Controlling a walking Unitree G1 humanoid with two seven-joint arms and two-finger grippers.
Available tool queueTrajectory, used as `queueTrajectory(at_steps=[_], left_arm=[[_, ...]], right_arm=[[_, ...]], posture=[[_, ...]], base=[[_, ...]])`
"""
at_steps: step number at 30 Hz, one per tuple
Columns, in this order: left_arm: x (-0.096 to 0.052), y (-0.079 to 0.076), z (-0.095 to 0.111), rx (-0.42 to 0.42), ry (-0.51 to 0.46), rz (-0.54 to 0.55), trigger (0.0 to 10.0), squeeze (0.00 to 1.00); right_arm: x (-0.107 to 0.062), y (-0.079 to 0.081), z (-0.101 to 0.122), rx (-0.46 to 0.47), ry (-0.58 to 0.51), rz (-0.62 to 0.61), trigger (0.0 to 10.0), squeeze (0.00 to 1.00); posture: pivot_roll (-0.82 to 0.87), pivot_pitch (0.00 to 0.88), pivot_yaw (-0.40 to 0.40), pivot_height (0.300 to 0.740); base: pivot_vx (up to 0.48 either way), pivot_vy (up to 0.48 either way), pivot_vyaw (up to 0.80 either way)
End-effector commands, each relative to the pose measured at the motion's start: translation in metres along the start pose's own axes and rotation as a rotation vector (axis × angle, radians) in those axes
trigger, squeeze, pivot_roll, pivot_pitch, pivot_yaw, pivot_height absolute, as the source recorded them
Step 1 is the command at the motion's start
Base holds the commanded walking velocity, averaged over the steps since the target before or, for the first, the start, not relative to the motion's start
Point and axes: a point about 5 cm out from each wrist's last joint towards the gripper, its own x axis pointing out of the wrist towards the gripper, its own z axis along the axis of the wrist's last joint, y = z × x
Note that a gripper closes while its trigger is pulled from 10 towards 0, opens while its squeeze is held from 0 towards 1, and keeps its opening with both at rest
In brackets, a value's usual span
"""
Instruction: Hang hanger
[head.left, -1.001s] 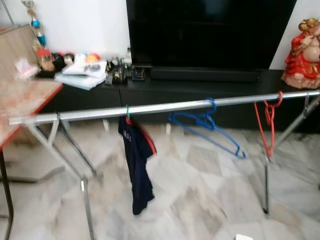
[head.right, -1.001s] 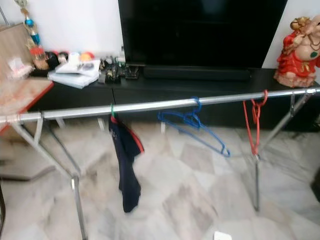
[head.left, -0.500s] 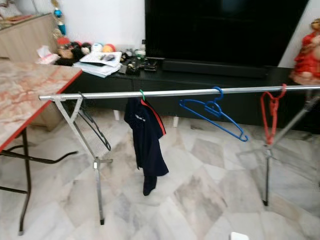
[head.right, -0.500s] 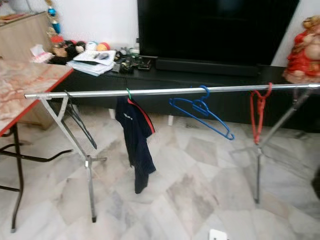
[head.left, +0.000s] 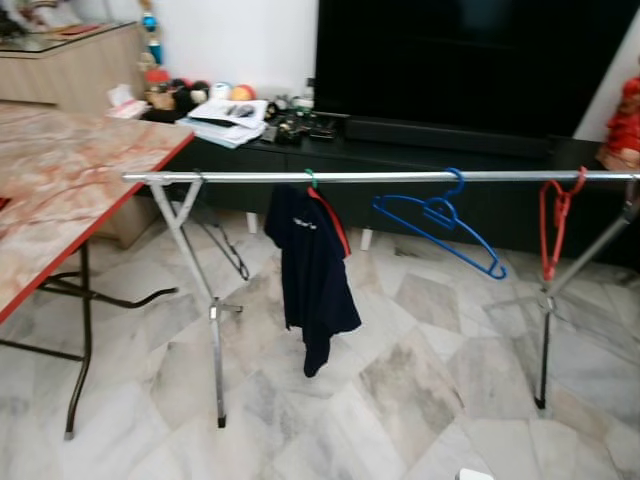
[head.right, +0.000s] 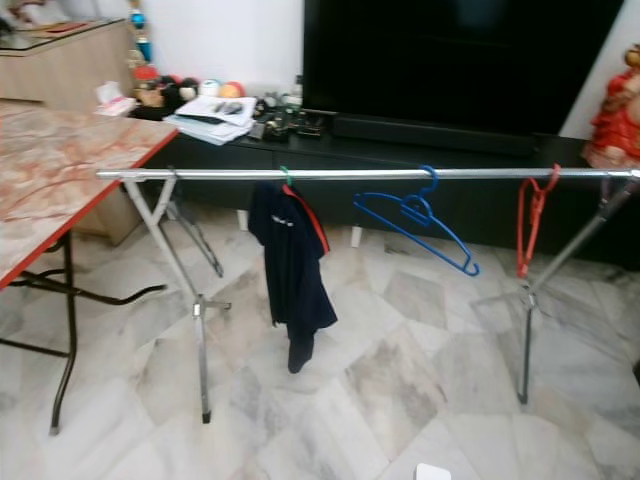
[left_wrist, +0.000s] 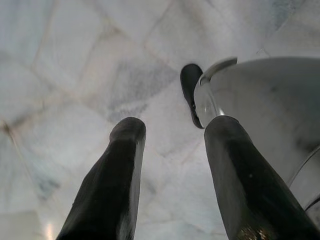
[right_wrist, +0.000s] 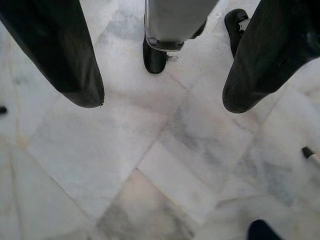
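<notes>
A silver clothes rail (head.left: 400, 176) on folding legs stands across the room in front of me. On it hang a dark navy shirt (head.left: 312, 265) on a green-hooked hanger, a bare blue hanger (head.left: 440, 228) tilted down to the right, and a red hanger (head.left: 555, 215) near the right end. My left gripper (left_wrist: 172, 130) is open and points down at the marble floor, nothing between its fingers. My right gripper (right_wrist: 162, 100) is also open over the floor, holding nothing.
A marble-topped table (head.left: 60, 190) with a red edge and black legs stands at the left. Behind the rail is a low black TV cabinet (head.left: 420, 165) with a large TV, papers and small items. A red figurine (head.right: 612, 110) sits at the far right.
The camera has drawn back and swung: the whole rail now sits further off, with both its leg frames and more of the table in view. The hung things have not moved.
</notes>
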Motion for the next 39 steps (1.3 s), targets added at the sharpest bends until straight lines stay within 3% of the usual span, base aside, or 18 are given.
queueTrajectory(at_steps=[1, 12, 21, 24, 27, 29, 34, 39], left_arm=[[0.0, -0.001, 0.001, 0.001, -0.002, 0.0, 10.0, 0.0], [0.001, -0.007, -0.004, 0.016, 0.012, -0.003, 10.0, 0.0], [-0.001, -0.015, -0.019, 0.1, 0.061, -0.018, 10.0, 0.0], [-0.001, -0.011, -0.017, 0.1, 0.047, 0.012, 10.0, 0.0], [0.003, -0.015, 0.01, 0.085, -0.05, -0.029, 10.0, 0.0], [0.004, -0.012, 0.019, 0.106, -0.063, -0.034, 10.0, 0.0], [0.004, -0.004, 0.031, 0.09, -0.069, -0.008, 10.0, 0.0], [0.005, -0.001, 0.042, 0.093, -0.084, 0.001, 10.0, 0.0]], right_arm=[[-0.001, -0.003, -0.005, -0.007, 0.02, -0.006, 10.0, 0.0], [-0.003, -0.011, -0.012, -0.021, 0.039, -0.013, 10.0, 0.0], [-0.01, -0.042, -0.022, -0.024, 0.059, -0.06, 10.0, 0.0], [-0.01, -0.046, -0.018, 0.042, 0.042, -0.091, 10.0, 0.0], [-0.006, -0.031, -0.013, 0.02, 0.024, -0.06, 10.0, 0.0], [-0.004, -0.023, -0.008, 0.015, 0.015, -0.045, 10.0, 0.0], [0.0, -0.012, 0.004, 0.011, -0.005, -0.022, 10.0, 0.0], [0.003, -0.006, 0.016, 0.025, -0.029, -0.014, 10.0, 0.0]], posture=[[0.03, 0.022, -0.014, 0.74], [0.03, 0.031, 0.001, 0.74], [0.0, 0.051, 0.039, 0.74], [-0.01, 0.065, 0.048, 0.74], [-0.02, 0.069, 0.042, 0.74], [-0.01, 0.054, 0.021, 0.74], [0.0, 0.0, 0.024, 0.74], [0.02, 0.0, 0.041, 0.74]], base=[[0.0, 0.0, -0.79], [0.0, 0.0, -0.79], [0.0, 0.0, -0.77], [0.0, -0.472, -0.76], [0.0, 0.0, -0.76], [0.0, 0.0, -0.77], [0.0, 0.0, -0.77], [0.0, 0.0, -0.76]])
